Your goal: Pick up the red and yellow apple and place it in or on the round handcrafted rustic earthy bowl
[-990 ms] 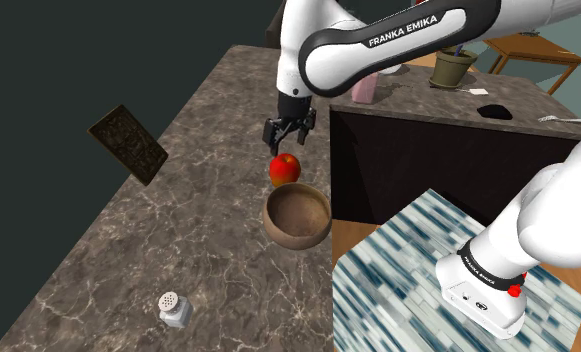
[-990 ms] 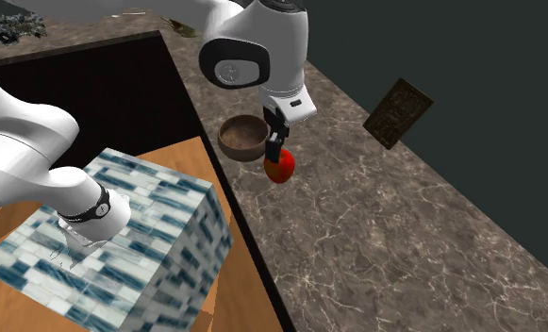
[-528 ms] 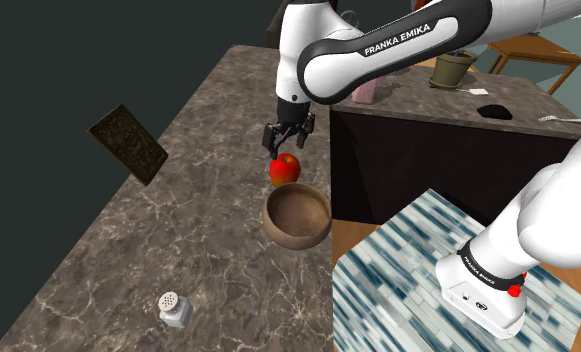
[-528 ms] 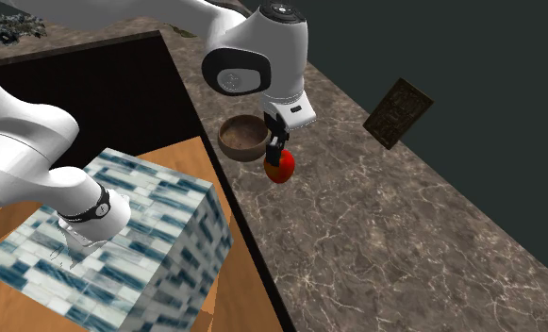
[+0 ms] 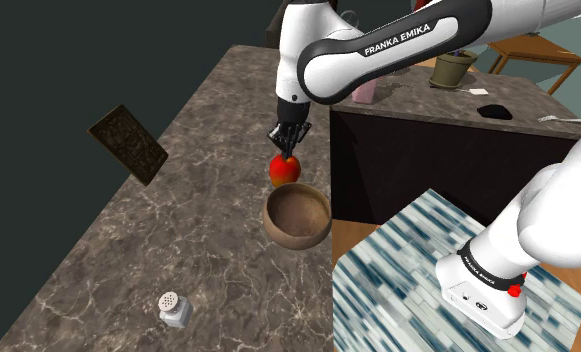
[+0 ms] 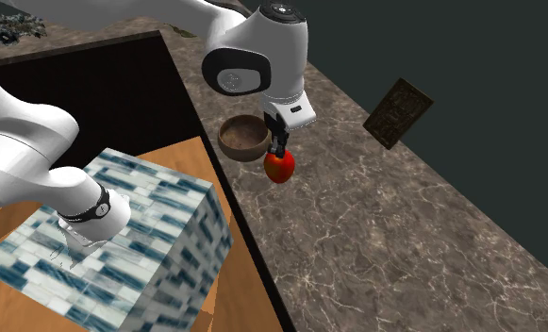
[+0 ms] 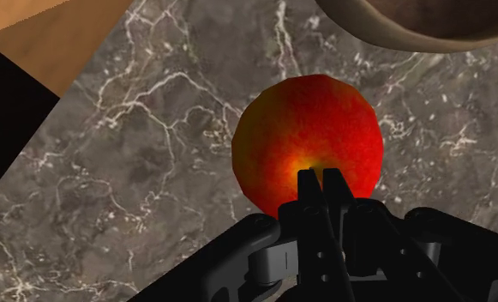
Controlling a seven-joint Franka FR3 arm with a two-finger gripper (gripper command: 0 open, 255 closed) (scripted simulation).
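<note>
Fingers [image 7: 310, 196] sit pressed together over the red-yellow apple [image 7: 307, 129], beside the brown bowl [image 5: 298, 237].

Apple: red and yellow round apple [image 5: 285, 170] on the dark marbled stone surface [image 5: 193, 255], just behind the bowl in the shoulder view.
Bowl: round brown earthy bowl [image 5: 298, 226] near the surface's right edge there.
Shaker: small white shaker [image 5: 174, 309] well apart from the bowl, nearer the camera.
Claw: black claw [image 5: 287, 146] directly above the apple.

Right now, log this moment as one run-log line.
end effector: shut, over apple | red-yellow apple: on marbled counter, beside bowl | brown bowl: empty
</note>
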